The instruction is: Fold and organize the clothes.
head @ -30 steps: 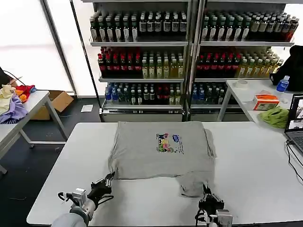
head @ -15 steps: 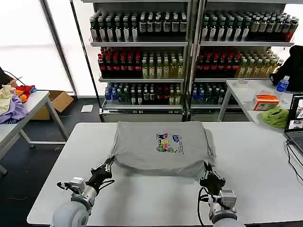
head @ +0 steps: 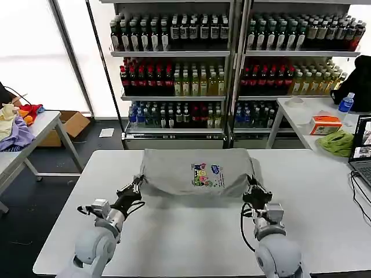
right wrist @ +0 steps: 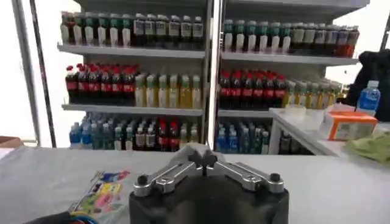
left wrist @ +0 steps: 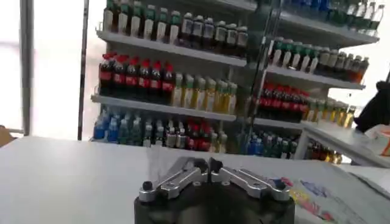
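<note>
A grey shirt (head: 197, 168) with a small multicoloured chest print (head: 206, 174) lies on the white table (head: 185, 237), doubled over into a short wide band. My left gripper (head: 138, 184) is shut on the shirt's near left corner. At the near right corner my right gripper (head: 250, 186) is shut on the cloth as well. In the left wrist view the left gripper (left wrist: 207, 165) has its jaws together, with the print (left wrist: 311, 196) off to one side. The right gripper (right wrist: 202, 158) pinches a peak of grey cloth (right wrist: 190, 150) in the right wrist view, beside the print (right wrist: 102, 192).
Shelves of drink bottles (head: 174, 75) stand behind the table. At the right, a side table carries a lime-green cloth (head: 338, 142), an orange box (head: 325, 124), a blue bottle (head: 346, 102) and a laptop (head: 362, 149). Another table on the left holds a heap of coloured fabrics (head: 14, 128).
Both grippers have moved away from me across the table, carrying the shirt's near edge up and over toward its far edge. The shirt now looks much shorter front to back.
</note>
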Robot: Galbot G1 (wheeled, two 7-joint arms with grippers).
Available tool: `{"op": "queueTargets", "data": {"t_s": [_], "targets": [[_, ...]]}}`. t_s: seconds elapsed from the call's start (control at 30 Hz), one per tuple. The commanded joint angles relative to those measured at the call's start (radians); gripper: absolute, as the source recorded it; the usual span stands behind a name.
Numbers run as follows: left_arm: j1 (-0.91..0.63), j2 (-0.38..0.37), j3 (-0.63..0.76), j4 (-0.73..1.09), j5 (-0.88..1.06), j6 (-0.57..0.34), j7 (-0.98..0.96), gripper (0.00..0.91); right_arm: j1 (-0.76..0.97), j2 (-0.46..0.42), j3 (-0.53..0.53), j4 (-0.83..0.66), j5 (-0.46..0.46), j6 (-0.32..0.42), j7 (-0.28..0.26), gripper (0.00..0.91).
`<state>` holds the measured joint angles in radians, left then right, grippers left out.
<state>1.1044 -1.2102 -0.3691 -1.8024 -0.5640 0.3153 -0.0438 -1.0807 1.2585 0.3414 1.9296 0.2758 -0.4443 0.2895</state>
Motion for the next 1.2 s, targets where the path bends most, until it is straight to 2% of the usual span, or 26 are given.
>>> {"op": "queueTargets", "data": {"t_s": [0.03,0.27,0.67,0.7,0.73,0.77,0.93,1.0,1.1,1.13,1.17,1.2], "targets": [[-0.187,-0.016,0.052,0.175,-0.062,0.006,-0.018,0.0,0.214,-0.01,-0.013,-0.179,0.009,-0.002,-0.01,0.0],[-0.237,-0.014,0.067,0.257,-0.085,0.035,-0.045,0.0,0.321,0.006,-0.06,-0.313,0.029,-0.039,-0.017,0.0],[-0.277,-0.013,0.094,0.322,-0.056,0.107,-0.076,0.0,0.341,0.049,-0.101,-0.424,0.016,-0.073,-0.032,0.01],[-0.278,-0.012,0.095,0.324,-0.053,0.115,-0.078,0.03,0.342,0.055,-0.103,-0.435,0.015,-0.077,-0.032,0.786],[-0.28,-0.012,0.095,0.325,-0.051,0.118,-0.079,0.796,0.342,0.057,-0.104,-0.439,0.016,-0.085,-0.032,0.907],[-0.282,-0.012,0.095,0.327,-0.045,0.127,-0.081,0.907,0.342,0.063,-0.104,-0.448,0.015,-0.097,-0.032,0.907],[-0.277,-0.008,0.089,0.319,-0.034,0.153,-0.092,0.907,0.337,0.084,-0.108,-0.46,0.014,-0.133,-0.035,0.907],[-0.271,-0.004,0.088,0.306,-0.038,0.159,-0.098,0.907,0.341,0.114,-0.105,-0.478,0.043,-0.133,0.031,0.907],[-0.258,0.004,0.081,0.28,-0.047,0.164,-0.107,0.907,0.354,0.151,-0.094,-0.488,0.208,-0.133,0.181,0.907],[-0.253,0.009,0.079,0.271,-0.05,0.164,-0.109,0.907,0.356,0.16,-0.09,-0.484,0.269,-0.134,0.216,0.907],[-0.244,0.014,0.077,0.264,-0.059,0.164,-0.113,0.907,0.357,0.167,-0.083,-0.473,0.321,-0.135,0.28,0.907],[-0.231,0.022,0.074,0.234,-0.069,0.166,-0.117,0.907,0.353,0.167,-0.078,-0.461,0.331,-0.134,0.29,0.907]]}}
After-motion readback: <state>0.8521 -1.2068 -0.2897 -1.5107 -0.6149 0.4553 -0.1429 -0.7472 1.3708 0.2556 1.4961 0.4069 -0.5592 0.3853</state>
